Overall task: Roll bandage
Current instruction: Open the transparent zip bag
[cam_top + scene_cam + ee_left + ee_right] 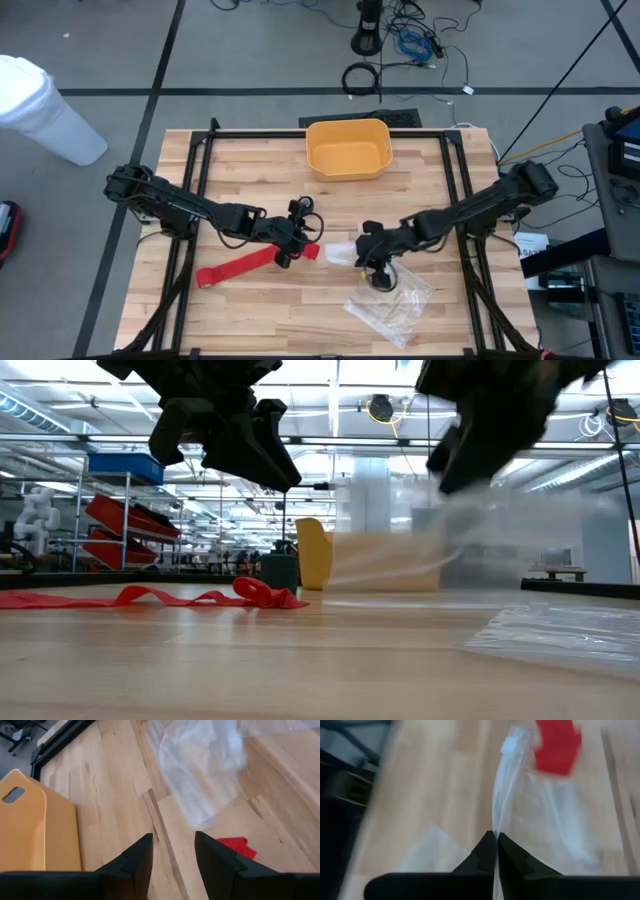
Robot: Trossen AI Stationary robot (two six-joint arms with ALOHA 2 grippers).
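Right gripper (496, 851) pinches the clear plastic bag (520, 810); left gripper (172, 862) hovers spread. Lifting the bag may drag the red bandage (255, 262) askew.

You are looking straight down on the whole counter (250, 320) from above. At counter height you are facing level across into the room. Each wrist camera is looking closely down past its own fingers; all views are sharing the bandage (245, 263) end.
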